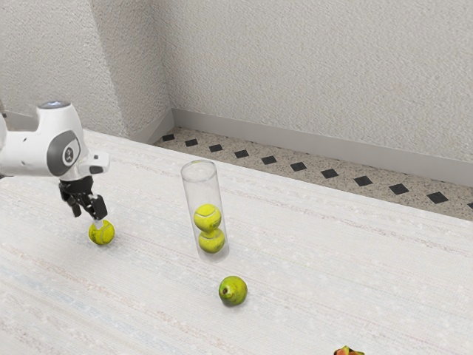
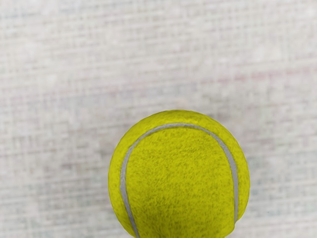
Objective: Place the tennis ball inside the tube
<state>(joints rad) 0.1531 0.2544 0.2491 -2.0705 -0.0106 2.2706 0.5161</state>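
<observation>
The black gripper (image 1: 88, 216) hangs low at the exterior view's left, its fingers apart. Just under it, a yellow-green tennis ball (image 1: 102, 234) rests on the table, with one fingertip overlapping its upper edge; contact is unclear. Seen from the hand, the ball (image 2: 181, 178) is large, with a grey curved seam. A transparent tube (image 1: 191, 194) stands upright toward the middle of the exterior view. Inside it are two tennis balls, an upper one (image 1: 208, 217) stacked on a lower one (image 1: 211, 240).
A green round fruit (image 1: 233, 291) lies on the pale table (image 1: 310, 259), near the tube's base on the side away from the wall. Part of a red and yellow object (image 1: 349, 351) shows at the exterior view's lower edge.
</observation>
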